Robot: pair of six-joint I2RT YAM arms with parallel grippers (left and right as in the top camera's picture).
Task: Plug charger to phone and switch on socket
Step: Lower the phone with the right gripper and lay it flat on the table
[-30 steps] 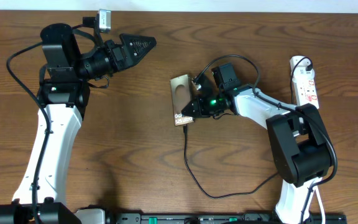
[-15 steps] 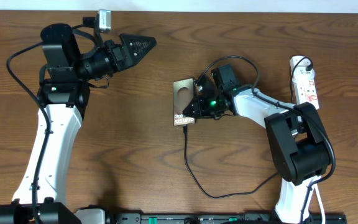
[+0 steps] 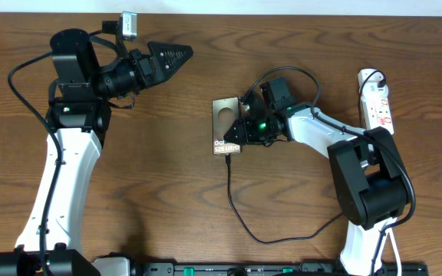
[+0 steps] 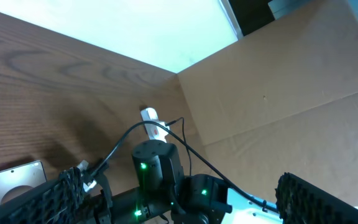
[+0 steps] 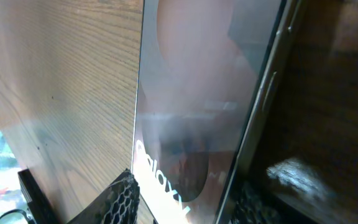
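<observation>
Brown wood grain covers the worktop [image 3: 167,192] from edge to edge in my overhead feed. The left wrist camera adds the room: a pale bright panel [image 4: 135,25] past the far edge, and a creased sheet of cardboard [image 4: 278,81] standing beside it.

The phone [image 3: 222,115] lies a little right of the middle. The socket [image 3: 377,103] is well apart from it at the right edge, with its round plug at the far end. The charger [image 3: 232,203] loops across the near side and runs up to the phone's lower end. Its tip is clear of the right gripper [image 3: 235,139], and it looks plugged in.

Only the right wrist camera shows me that gripper close up. One finger lies over the phone's lettered face and the other past its side edge, letting go of that end.

The left gripper [image 3: 175,54] hangs over the far left of the worktop, touching nothing. From overhead it looks like one dark wedge, but its own camera shows the fingers [image 4: 64,193] spread wide.
</observation>
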